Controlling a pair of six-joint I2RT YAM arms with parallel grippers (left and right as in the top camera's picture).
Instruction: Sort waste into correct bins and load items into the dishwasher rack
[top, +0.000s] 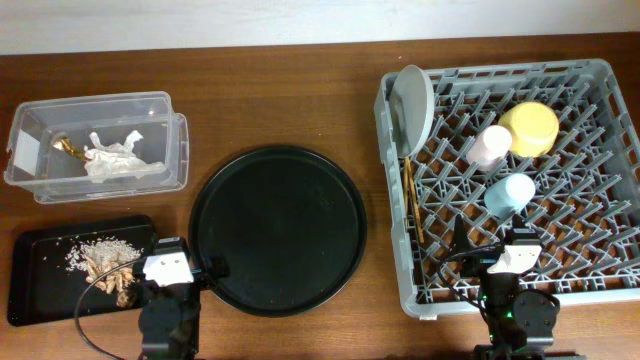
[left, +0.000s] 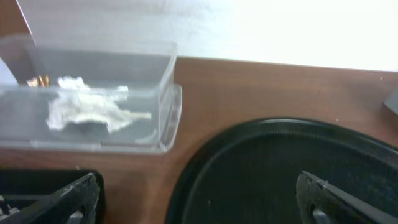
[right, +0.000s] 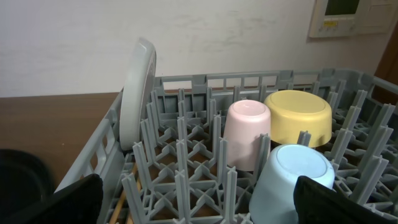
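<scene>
Left claw (left: 199, 200) and right claw (right: 199, 202) hang released, since I judge sorting done: paper (top: 115, 160) in the far-left-corner tub (top: 92, 102), scraps (top: 110, 264) in the shallow tray (top: 40, 285), pink cup (top: 488, 147) upended in the rack (top: 588, 242) to drain.

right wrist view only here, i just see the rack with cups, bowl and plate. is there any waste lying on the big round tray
observer: No. From overhead, the round black tray is bare.
operator: ok where is the paper
observer: The crumpled white paper lies inside the clear tub, with a gold bit next to it.
operator: and the food scraps
observer: The food scraps sit in the shallow black tray, at its right end, with pale crumbs beside them.
</scene>
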